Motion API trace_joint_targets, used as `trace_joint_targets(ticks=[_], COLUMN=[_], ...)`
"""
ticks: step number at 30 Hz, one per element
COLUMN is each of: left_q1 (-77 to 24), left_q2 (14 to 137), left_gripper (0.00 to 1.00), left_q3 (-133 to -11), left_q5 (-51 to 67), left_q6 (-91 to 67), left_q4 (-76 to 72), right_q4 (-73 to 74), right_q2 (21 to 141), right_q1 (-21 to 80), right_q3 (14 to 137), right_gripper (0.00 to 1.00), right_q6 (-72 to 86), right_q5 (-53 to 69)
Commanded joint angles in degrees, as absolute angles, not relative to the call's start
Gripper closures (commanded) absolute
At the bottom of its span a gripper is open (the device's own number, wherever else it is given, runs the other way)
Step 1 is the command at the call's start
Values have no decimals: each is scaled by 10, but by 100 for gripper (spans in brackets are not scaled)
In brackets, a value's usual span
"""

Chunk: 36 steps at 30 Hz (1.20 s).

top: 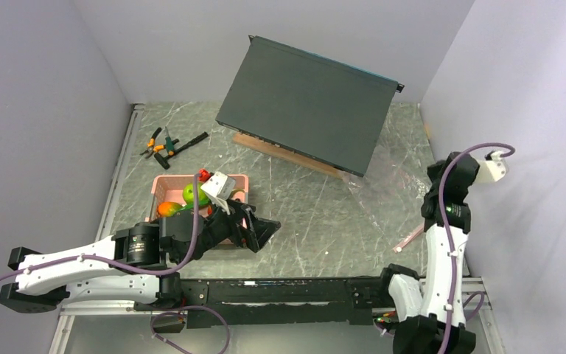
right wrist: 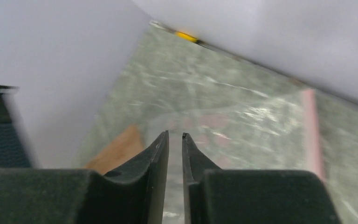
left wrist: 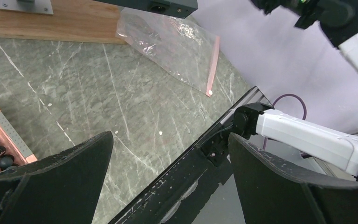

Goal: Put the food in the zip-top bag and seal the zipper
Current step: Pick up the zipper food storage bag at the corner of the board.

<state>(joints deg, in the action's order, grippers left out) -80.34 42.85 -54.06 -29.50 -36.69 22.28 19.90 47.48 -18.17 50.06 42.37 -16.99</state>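
The food lies in a pink basket [top: 163, 184] at the left: a green apple [top: 191, 193], an orange-green mango [top: 168, 209] and a red piece [top: 204, 175]. Just right of the basket, my left gripper [top: 265, 230] [left wrist: 170, 140] stands wide open and empty above the table. The clear zip-top bag [top: 390, 193] [left wrist: 172, 42] lies flat at the right, its pink zipper [top: 408, 238] [left wrist: 212, 65] towards the near edge. My right gripper [right wrist: 175, 135] hovers over the bag's far side, jaws almost together with nothing seen between them. This view is blurred. The wrist hides the gripper from above.
A dark grey box [top: 309, 103] leans on a wooden board [top: 284, 151] at the back. Orange-handled pliers [top: 158, 144] lie at the back left. Pale lavender walls close in both sides. A black rail [top: 280, 291] runs along the near edge.
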Motion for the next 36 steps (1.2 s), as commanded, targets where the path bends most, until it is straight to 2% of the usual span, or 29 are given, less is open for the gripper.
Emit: trace_joint_targets(ticks=[1, 2, 4, 6, 11, 14, 19, 33, 36], left_q1=[-806, -806, -806, -806, -806, -806, -805, -806, -805], left_q2=[421, 421, 421, 423, 438, 440, 437, 460, 461], left_gripper=[1, 1, 1, 1, 1, 1, 1, 1, 1], left_q3=[-565, -564, -560, -559, -567, -564, -562, -579, -581], left_q5=[-291, -291, -288, -283, -271, -271, -269, -264, -264], left_q6=[-368, -366, -360, -353, -345, -343, -334, -320, -320], left_q4=[233, 231, 223, 215, 217, 216, 201, 196, 198], right_q4=[189, 166, 115, 71, -13, -79, -155, -288, -328], right_q2=[460, 451, 432, 418, 421, 452, 521, 695, 735], right_q1=[-234, -261, -330, -378, -432, -489, -543, -561, -561], right_q3=[394, 363, 301, 237, 171, 144, 120, 108, 104], right_gripper=[69, 61, 51, 47, 38, 39, 39, 42, 48], right_q6=[422, 420, 414, 419, 425, 427, 417, 431, 432], right_q5=[-206, -183, -96, -36, 12, 111, 204, 318, 340])
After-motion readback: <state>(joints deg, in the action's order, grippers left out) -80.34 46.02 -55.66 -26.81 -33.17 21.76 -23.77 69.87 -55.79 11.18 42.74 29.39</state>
